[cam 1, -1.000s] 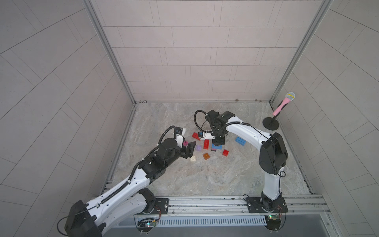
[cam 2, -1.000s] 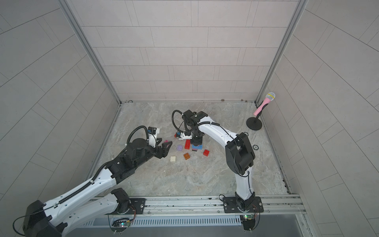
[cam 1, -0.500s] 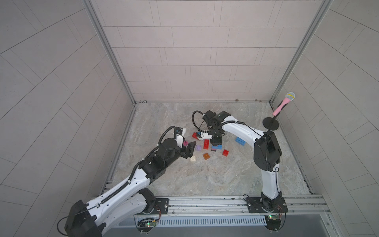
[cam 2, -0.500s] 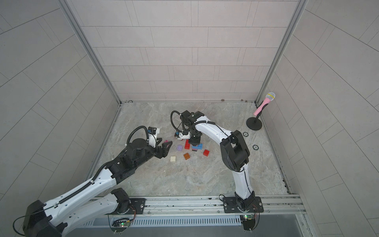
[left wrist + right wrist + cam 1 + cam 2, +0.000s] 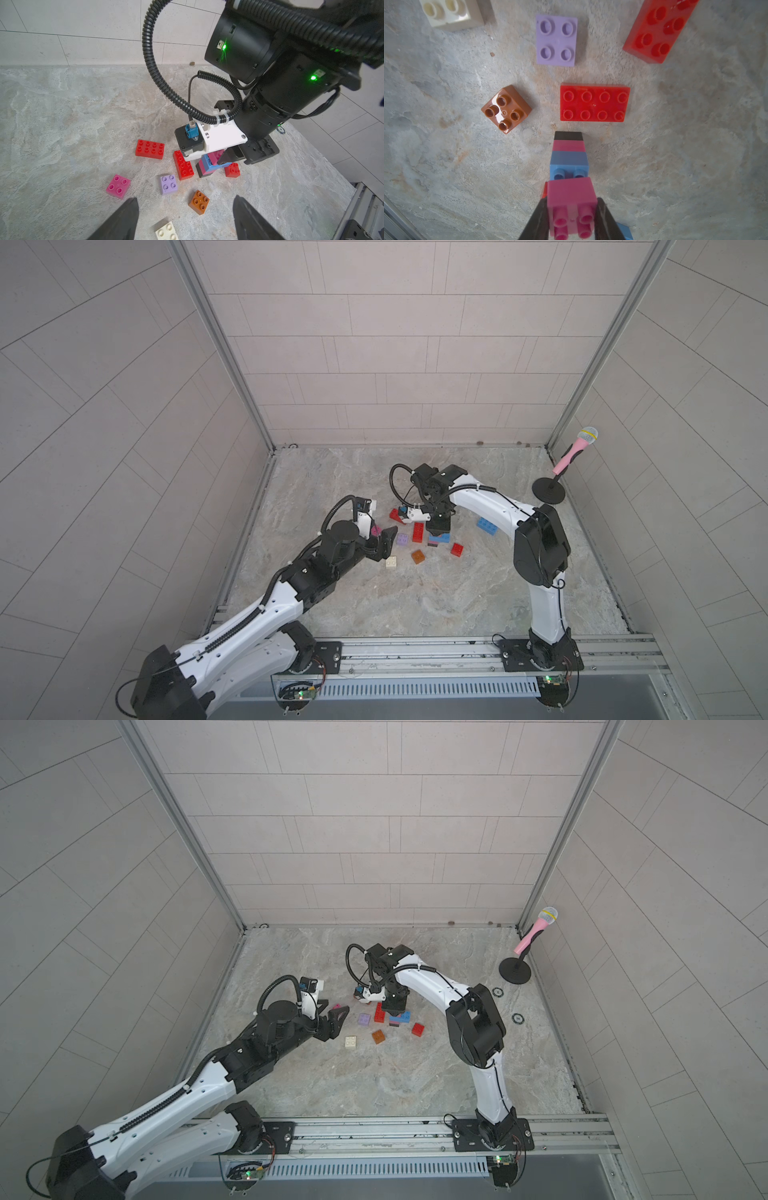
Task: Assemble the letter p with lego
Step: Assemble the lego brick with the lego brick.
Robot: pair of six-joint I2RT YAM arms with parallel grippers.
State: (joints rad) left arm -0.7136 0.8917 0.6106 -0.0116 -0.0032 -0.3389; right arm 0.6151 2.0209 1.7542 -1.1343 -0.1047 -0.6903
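The right elbow (image 5: 540, 547) has swung inward. The right gripper (image 5: 571, 209) still pinches the pink brick (image 5: 570, 193) atop the stack (image 5: 568, 158). The left gripper (image 5: 185, 199) is spread, with loose bricks frontward.

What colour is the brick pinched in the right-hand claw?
Pink: the pink brick shows best in the right wrist view.

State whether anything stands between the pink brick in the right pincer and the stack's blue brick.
Nothing visible does. The right pincer holds the pink brick right above the blue brick; no other brick lies between them.
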